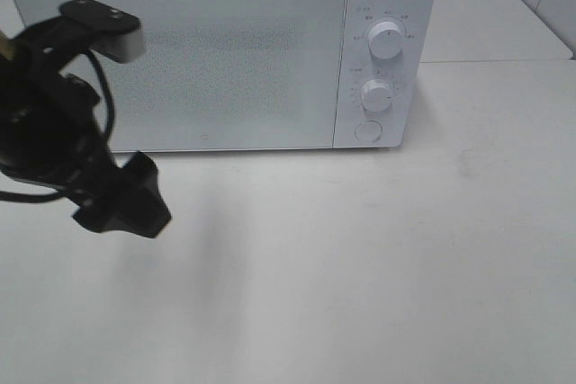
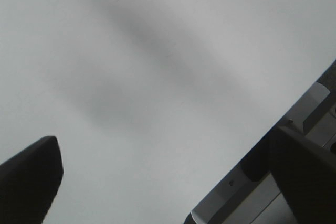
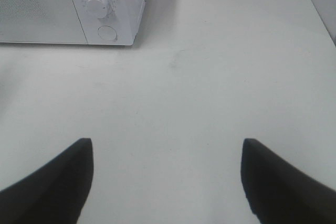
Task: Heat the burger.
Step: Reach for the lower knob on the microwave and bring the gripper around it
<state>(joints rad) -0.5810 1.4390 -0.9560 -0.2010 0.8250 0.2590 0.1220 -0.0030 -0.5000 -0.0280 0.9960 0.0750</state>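
The burger is out of view in all three views. A white microwave stands at the back of the table with its door shut; the right wrist view shows its front corner. My left gripper hangs above the table in front of the microwave's left side. Its fingers stand wide apart in the left wrist view, with only bare table between them. My right gripper is open too, over bare table to the right of the microwave, and it does not show in the exterior view.
The microwave's panel carries two round knobs and a round button. The white table stretches in front. A second white tabletop adjoins at the back right.
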